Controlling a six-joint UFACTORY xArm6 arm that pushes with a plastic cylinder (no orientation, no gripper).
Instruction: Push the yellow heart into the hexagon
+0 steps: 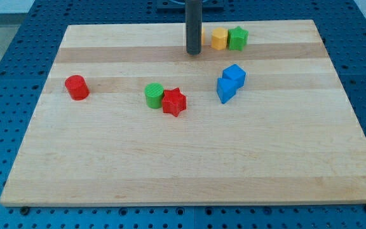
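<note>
My tip (193, 52) rests on the board near the view's top, just left of a row of blocks. A sliver of a yellow block (203, 35) shows right beside the rod, mostly hidden by it, so I cannot make out its shape. Right of it sits a yellow hexagon (218, 39), touching a green star (237, 38) on its right. The tip is close to the hidden yellow block's left side; I cannot tell if they touch.
Two blue blocks (234, 75) (225, 90) touch each other below the row. A green cylinder (154, 95) touches a red star (175, 102) at the middle. A red cylinder (77, 87) stands at the left. The board's top edge (138, 27) is near the row.
</note>
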